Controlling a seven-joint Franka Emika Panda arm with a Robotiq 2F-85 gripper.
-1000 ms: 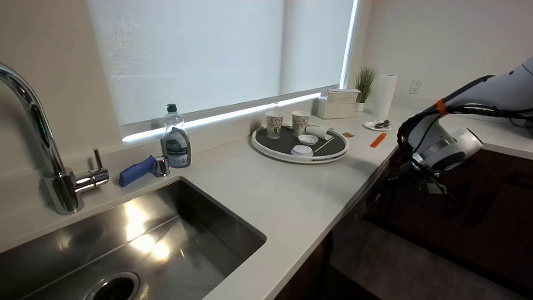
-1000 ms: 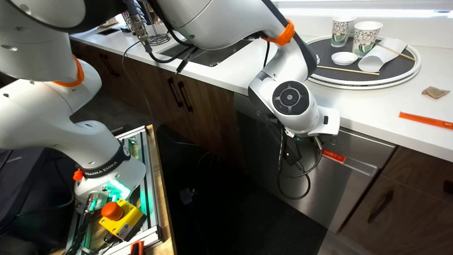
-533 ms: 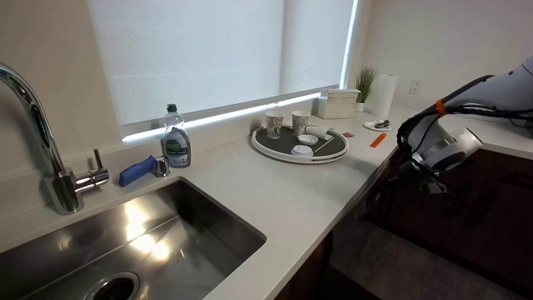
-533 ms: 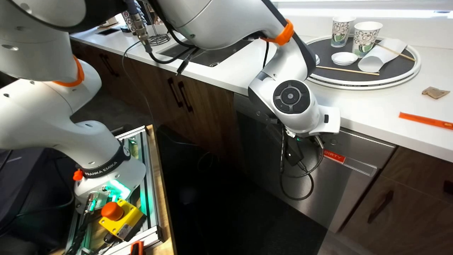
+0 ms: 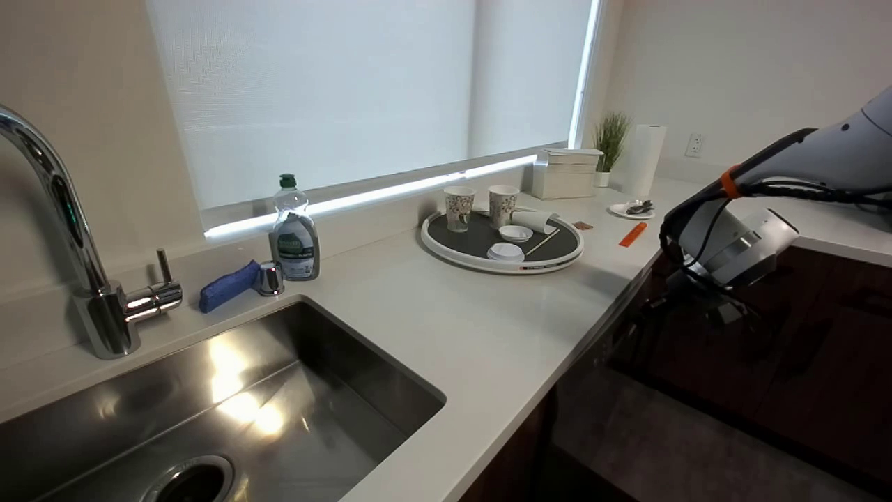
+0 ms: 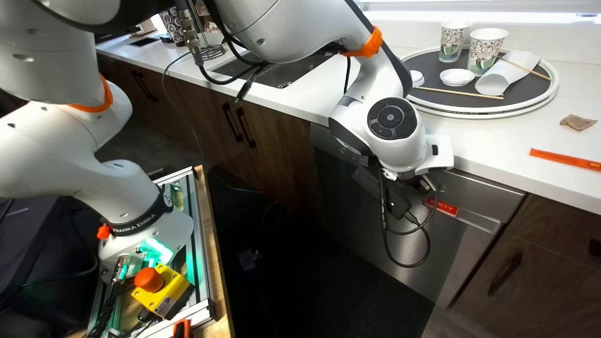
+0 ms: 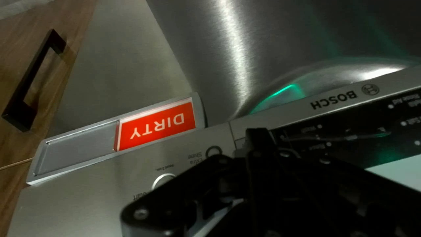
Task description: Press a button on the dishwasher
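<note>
The dishwasher (image 6: 450,256) is a flat steel-fronted appliance under the counter; its front also fills much of the wrist view (image 7: 131,56). Its control strip carries a round Extra Shine button (image 7: 213,151) and a round Start button (image 7: 163,180) partly behind the gripper. A dark display with small lights lies on the right. My gripper (image 7: 260,135) looks shut and empty, its fingertips together over the strip between the Extra Shine button and the display. I cannot tell whether they touch the panel. In the exterior views the fingertips are hidden or lost in the dark.
A red DIRTY sign (image 7: 157,125) is on the dishwasher front. The countertop (image 6: 516,136) overhangs above it, close to my wrist. A round tray (image 6: 483,112) with paper cups stands on it. Cables (image 6: 413,263) hang from my wrist. A black handle (image 7: 33,79) projects from the neighbouring cabinet.
My wrist has tilted slightly. The forearm has moved a little, and the hanging cables have swung toward the DIRTY sign. Counter items have not moved.
</note>
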